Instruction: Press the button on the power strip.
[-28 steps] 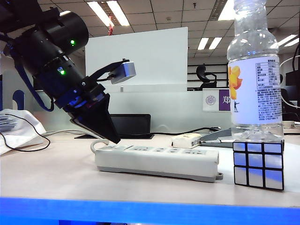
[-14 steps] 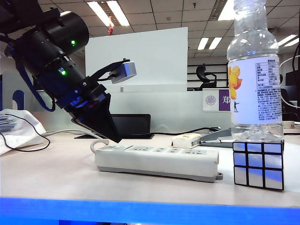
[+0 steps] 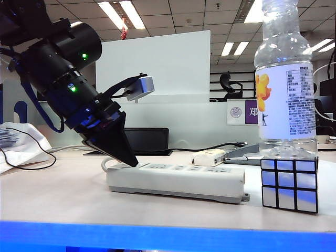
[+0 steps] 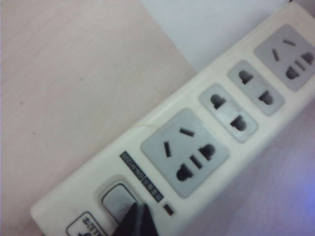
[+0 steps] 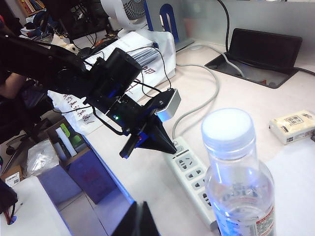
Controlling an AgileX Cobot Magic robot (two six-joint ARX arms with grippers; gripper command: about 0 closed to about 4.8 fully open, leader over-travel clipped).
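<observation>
1. You are in an office with ceiling lights, and the work is on a pale wood table (image 3: 52, 194).
2. The power strip (image 3: 176, 181) lies flat on that table, in the middle. Its cord end is at your left side in the outside view.
3. Just beside its other end stands a puzzle cube (image 3: 290, 185) with a water bottle (image 3: 286, 79) on top. A small cream box (image 3: 208, 157) sits behind the strip.
4. The button (image 4: 118, 200) is at the cord end of the strip, next to the first big socket (image 4: 184, 152).
5. Your left claw (image 4: 139, 222) has its two tips pressed together into one point. That point is on the edge of the button, or just above it. I cannot tell if it touches.
6. Your right claw (image 5: 138, 221) is held high, well away from the strip. Its tips look pressed together too, and it holds nothing.
7. I think you are at the pressing step, and the button is not clearly pushed in yet.
8. Next, push the left claw straight down on the middle of the button. Go gently, so the tip does not slide off toward the socket.
</observation>
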